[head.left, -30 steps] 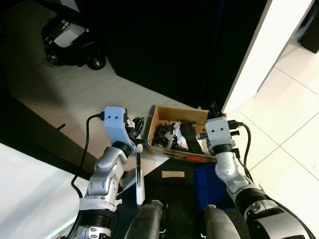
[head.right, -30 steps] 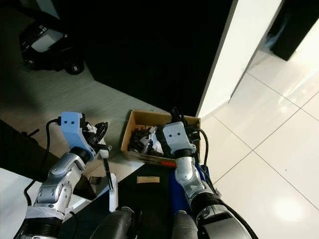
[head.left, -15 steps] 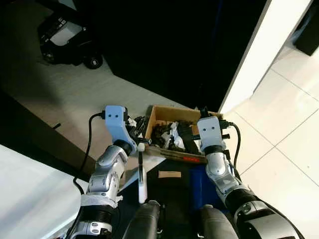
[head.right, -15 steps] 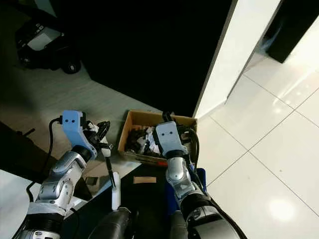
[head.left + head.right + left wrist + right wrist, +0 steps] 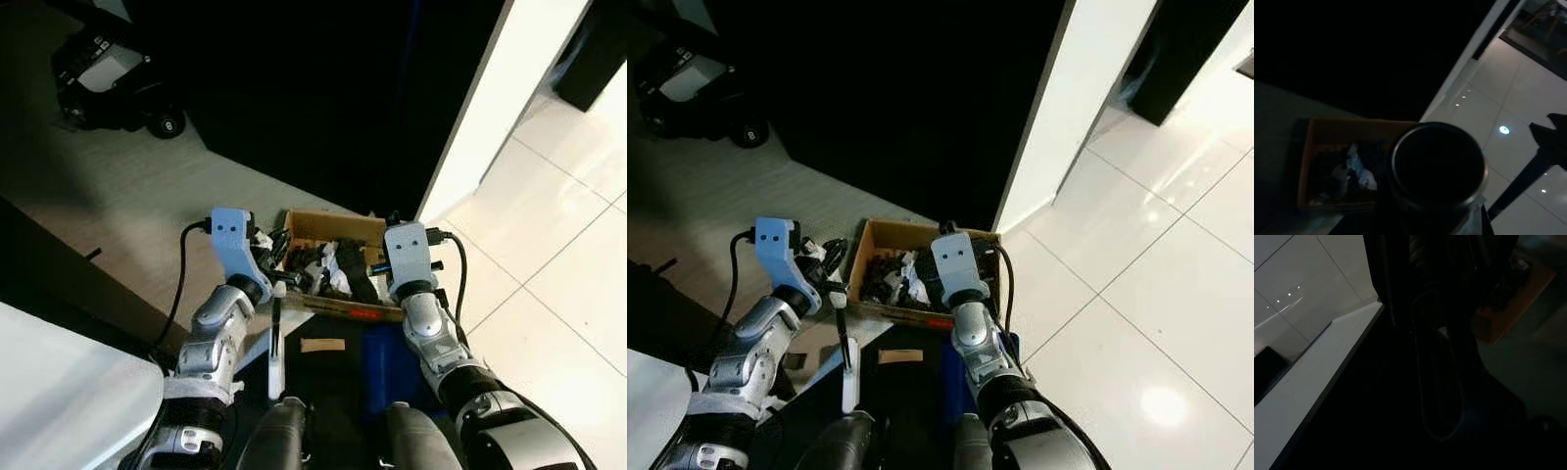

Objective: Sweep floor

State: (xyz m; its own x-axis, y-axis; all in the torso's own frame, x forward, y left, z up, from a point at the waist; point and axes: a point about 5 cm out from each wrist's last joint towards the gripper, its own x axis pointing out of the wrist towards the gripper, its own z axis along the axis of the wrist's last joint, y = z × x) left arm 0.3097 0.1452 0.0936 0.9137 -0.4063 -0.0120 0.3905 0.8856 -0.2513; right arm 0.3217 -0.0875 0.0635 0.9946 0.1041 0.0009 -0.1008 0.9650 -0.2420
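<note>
My left gripper [image 5: 276, 285] is shut on a brush handle [image 5: 274, 338], black at the top and white lower down, which hangs down in front of my body. Its round end [image 5: 1437, 164] looms dark in the left wrist view. My right gripper [image 5: 384, 266] is at the right end of a cardboard box [image 5: 323, 226] and is shut on a dark dustpan handle [image 5: 1437, 382] with an oval slot. The blue dustpan [image 5: 384, 351] lies under that arm. Black and white rubbish [image 5: 338, 269] lies in the box.
A cardboard scrap [image 5: 322, 345] lies on the dark floor before the box. A wheeled machine [image 5: 103, 73] stands at the back left. A white wall edge [image 5: 490, 108] borders shiny floor tiles [image 5: 558, 245] on the right. A white surface [image 5: 69, 392] sits at the lower left.
The whole view has shifted as the camera moved. My right arm has drawn in a little over the box's right end. The left gripper still holds the brush handle.
</note>
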